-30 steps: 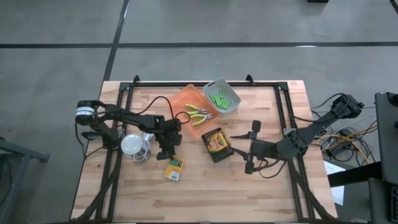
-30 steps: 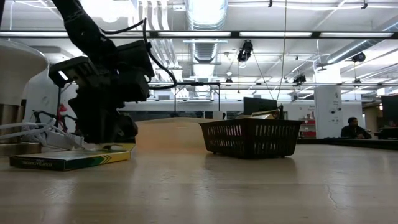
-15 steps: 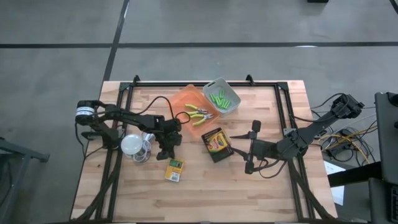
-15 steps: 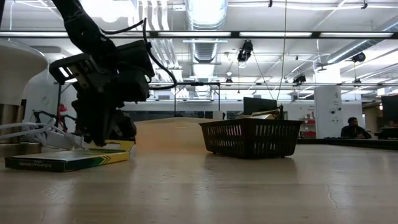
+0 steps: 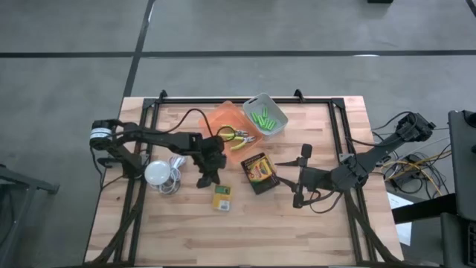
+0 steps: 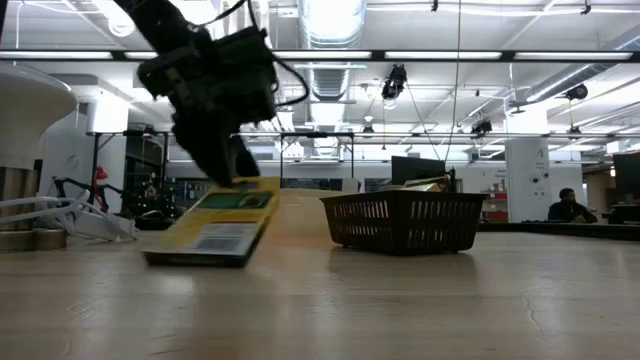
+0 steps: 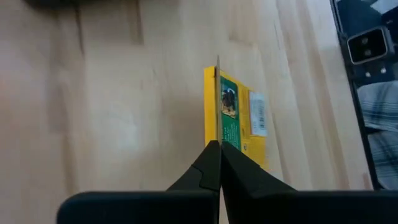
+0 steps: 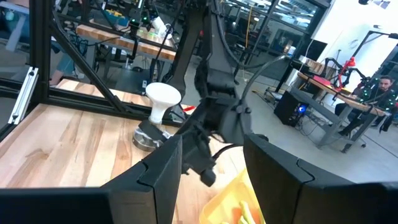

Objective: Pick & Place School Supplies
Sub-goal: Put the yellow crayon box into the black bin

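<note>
A small yellow-and-green box (image 5: 222, 197) hangs tilted under my left gripper (image 5: 215, 179), which is shut on it near the table's middle. In the low view the box (image 6: 215, 225) slopes down from the gripper (image 6: 238, 178) toward the tabletop. A black basket with a yellow box (image 5: 258, 172) in it stands to its right. My right gripper (image 5: 290, 181) stands open just right of that basket, touching nothing. Green-handled pliers (image 5: 236, 135) lie in the orange bin (image 5: 223, 115). Lime-green markers (image 5: 262, 116) lie in the grey bin (image 5: 277, 126). My left gripper pinches the small box's thin upper edge (image 7: 217, 127) between its two fingers. The fingers (image 6: 232, 160) come from above, slanting down. The box hangs tilted below them. I cannot tell whether its low end (image 6: 190, 258) touches the tabletop or is just off it.
A white round thing (image 5: 158, 173) with a coiled cable stands left of my left gripper. A black frame (image 5: 338, 126) runs round the table's top. Bare wood lies along the near edge (image 5: 245, 246). People sit in the room beyond (image 6: 568, 205).
My left gripper has gone up and toward the table's right edge with the small box. The box lay flat on the table. Its held end has since risen, so it now hangs tilted, farther right than before.
</note>
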{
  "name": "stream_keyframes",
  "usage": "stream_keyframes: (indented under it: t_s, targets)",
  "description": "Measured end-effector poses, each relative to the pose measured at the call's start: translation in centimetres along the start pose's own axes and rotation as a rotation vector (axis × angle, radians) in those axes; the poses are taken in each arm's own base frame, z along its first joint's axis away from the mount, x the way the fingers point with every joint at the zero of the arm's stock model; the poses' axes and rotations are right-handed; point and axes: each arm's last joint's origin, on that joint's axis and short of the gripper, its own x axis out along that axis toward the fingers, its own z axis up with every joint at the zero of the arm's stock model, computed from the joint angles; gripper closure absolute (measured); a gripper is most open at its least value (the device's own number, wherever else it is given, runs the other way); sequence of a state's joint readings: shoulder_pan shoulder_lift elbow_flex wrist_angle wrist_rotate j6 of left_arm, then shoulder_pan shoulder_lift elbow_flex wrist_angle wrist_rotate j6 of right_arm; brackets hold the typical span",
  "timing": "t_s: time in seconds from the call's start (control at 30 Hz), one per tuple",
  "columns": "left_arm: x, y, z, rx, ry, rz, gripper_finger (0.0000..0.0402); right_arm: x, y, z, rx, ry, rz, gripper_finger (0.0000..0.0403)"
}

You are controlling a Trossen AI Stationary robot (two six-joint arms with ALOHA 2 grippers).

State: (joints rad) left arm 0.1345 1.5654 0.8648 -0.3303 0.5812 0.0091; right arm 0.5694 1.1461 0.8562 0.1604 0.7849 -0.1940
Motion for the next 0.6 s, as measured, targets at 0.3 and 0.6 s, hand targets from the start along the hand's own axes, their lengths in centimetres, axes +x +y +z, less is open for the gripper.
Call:
stream_keyframes:
  t_s: [0.3,0.6]
  targets:
    - [-3.0,-2.0,4.6,0.154,0.007,0.058,0.0401,0.0,0.0,0.0,0.000,0.000,0.000,0.0234]
    - [-5.8,-4.6,8.0,0.709,-0.023,0.058,0.0401,0.0,0.0,0.0,0.000,0.000,0.000,0.0234]
